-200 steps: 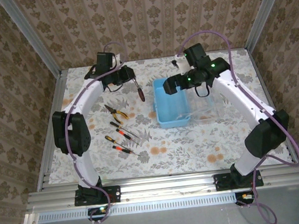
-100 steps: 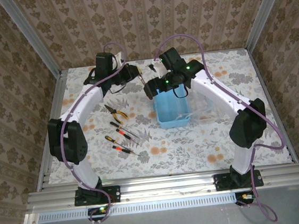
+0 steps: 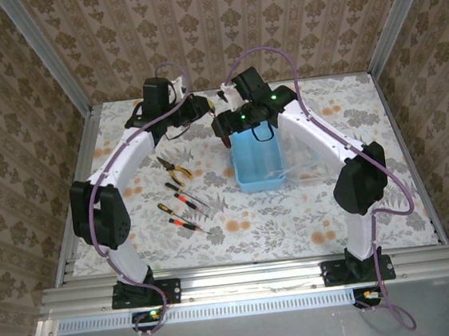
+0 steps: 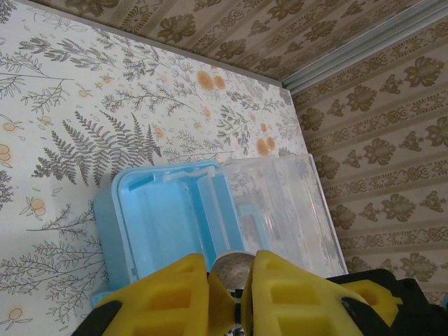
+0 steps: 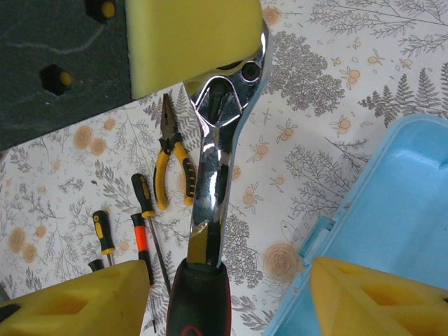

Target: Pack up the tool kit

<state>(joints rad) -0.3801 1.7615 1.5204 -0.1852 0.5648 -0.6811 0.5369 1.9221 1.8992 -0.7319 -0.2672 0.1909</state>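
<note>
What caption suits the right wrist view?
Left gripper holds a chrome, black-handled ratchet wrench by its head; open right gripper straddles the handle.

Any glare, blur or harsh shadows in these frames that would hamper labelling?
Right wrist: bright glare streaks on the chrome tool, pliers sharp. Left wrist: yellow fingers slightly soft, blue case crisp. Top external: even light, faint shadows, no blur.

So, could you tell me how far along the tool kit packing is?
Done: the case lies open and looks empty. In hand: the left gripper pinches a ratchet by its head, with the right gripper open around its handle. Left: the ratchet, pliers and screwdrivers all go in, then the case closes.
</note>
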